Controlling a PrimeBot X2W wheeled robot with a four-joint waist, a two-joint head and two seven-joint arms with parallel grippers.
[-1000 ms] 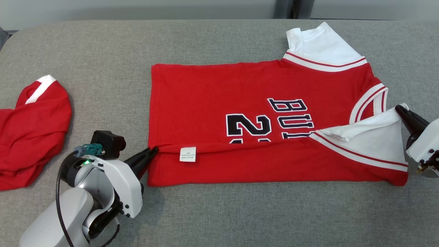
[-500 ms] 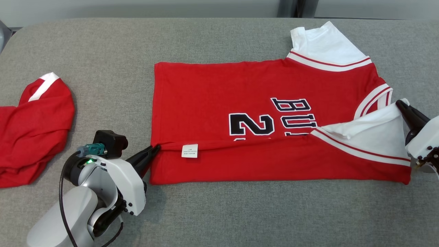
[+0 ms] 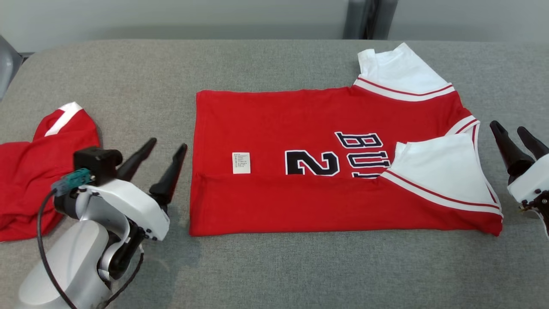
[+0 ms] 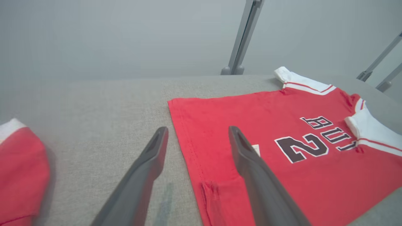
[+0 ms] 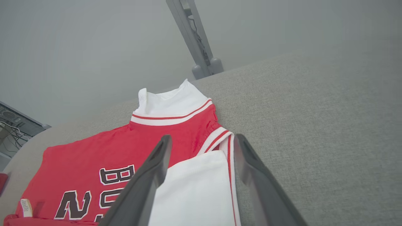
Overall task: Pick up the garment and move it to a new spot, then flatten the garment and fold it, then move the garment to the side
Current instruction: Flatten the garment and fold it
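Lying part-folded on the grey table [image 3: 274, 266], the red basketball jersey [image 3: 274, 124] looks light, limp and prone to sagging, so its 2 far corners seem best to pinch, while the left gripper [image 3: 168, 143] and right gripper [image 3: 507, 126] flank it, fingers spread, holding nothing.

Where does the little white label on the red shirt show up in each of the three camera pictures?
Head view: the label lies left of centre on the shirt, left of the black number 2.
Left wrist view: the label is a little right of centre, only its edge showing.
Right wrist view: the label sits in the bottom left corner.
Shared landmark: the number 2, near the label in all three.
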